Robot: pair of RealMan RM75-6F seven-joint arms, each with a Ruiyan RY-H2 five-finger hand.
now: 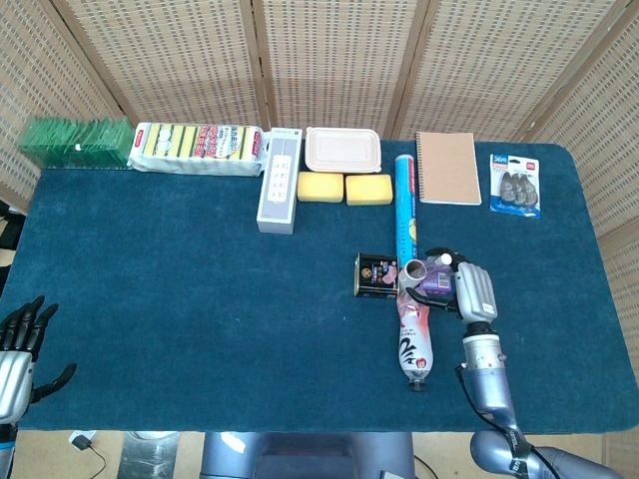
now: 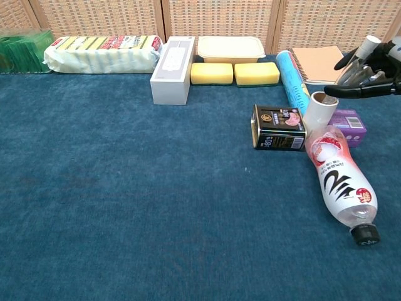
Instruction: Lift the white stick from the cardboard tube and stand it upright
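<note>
My right hand [image 2: 371,70] pinches white stick [image 2: 361,54], held tilted at right edge of chest frame, lower end in cardboard tube [image 2: 319,111]. Left hand [image 1: 20,349] open, lower left of head frame, holding nothing. Labels unreadable.

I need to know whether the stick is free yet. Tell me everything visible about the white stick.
The white stick is thin and pale with a wider white cap at its upper end. The right hand holds it tilted, with its lower end in the cardboard tube. Its middle part is hidden among the fingers; its clear lower end shows inside the tube's open mouth.
</note>
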